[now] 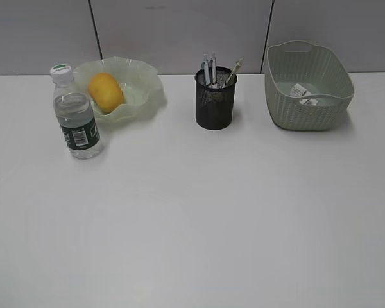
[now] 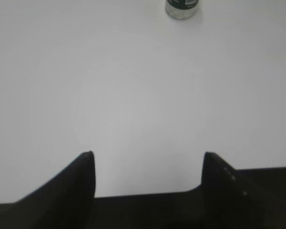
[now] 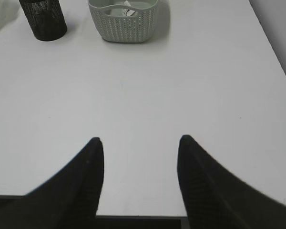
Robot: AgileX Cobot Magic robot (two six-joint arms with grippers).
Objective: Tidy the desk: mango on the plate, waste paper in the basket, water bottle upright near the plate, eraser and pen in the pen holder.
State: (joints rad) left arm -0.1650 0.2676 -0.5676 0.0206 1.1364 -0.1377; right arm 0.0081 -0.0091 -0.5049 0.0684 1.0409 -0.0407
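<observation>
The yellow-orange mango lies in the wavy pale green plate at the back left. Just in front of the plate the water bottle stands upright; its base shows at the top of the left wrist view. The black mesh pen holder holds several pens; the eraser does not show. The waste paper lies inside the pale green basket. My left gripper and right gripper are both open and empty above the near desk, out of the exterior view.
A grey panelled wall runs behind the desk. The desk's right edge shows in the right wrist view, its near edge under both grippers.
</observation>
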